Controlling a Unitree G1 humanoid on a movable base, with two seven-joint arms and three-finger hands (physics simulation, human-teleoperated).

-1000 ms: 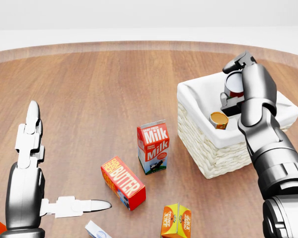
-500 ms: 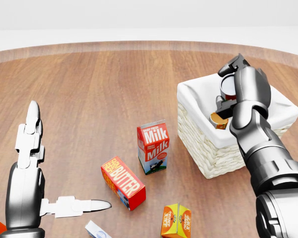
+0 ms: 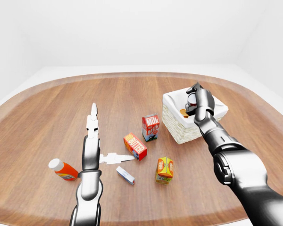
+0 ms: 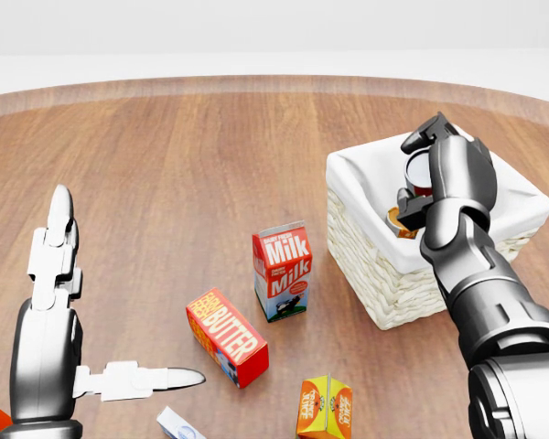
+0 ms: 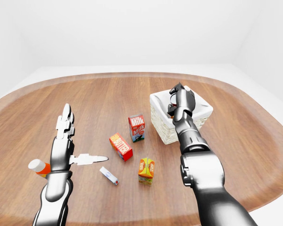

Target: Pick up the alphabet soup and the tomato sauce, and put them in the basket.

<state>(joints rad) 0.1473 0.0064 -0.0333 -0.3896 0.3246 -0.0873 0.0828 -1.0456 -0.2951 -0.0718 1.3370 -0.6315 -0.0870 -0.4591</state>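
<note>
A wicker basket (image 4: 377, 279) with a white liner stands at the right of the head view. In it lies an orange-topped can (image 4: 398, 219), mostly hidden by my right hand. My right hand (image 4: 414, 171) hangs over the basket's opening. Its fingers close from above and below on a dark red can (image 4: 420, 172), which is held just inside the rim. I cannot read either can's label. At the lower left my left hand (image 4: 119, 302) is open and holds nothing, with one finger pointing up and the thumb pointing right.
Left of the basket stand a milk carton (image 4: 282, 270), a red butter box (image 4: 227, 336) and an orange juice carton (image 4: 324, 409). A small white and blue box (image 4: 178, 425) and an orange bottle (image 3: 63, 169) lie near my left arm. The round wooden table (image 3: 47, 113) spreads around them.
My right hand has moved left and slightly down over the basket, and the red can has moved with it. The left arm has not moved.
</note>
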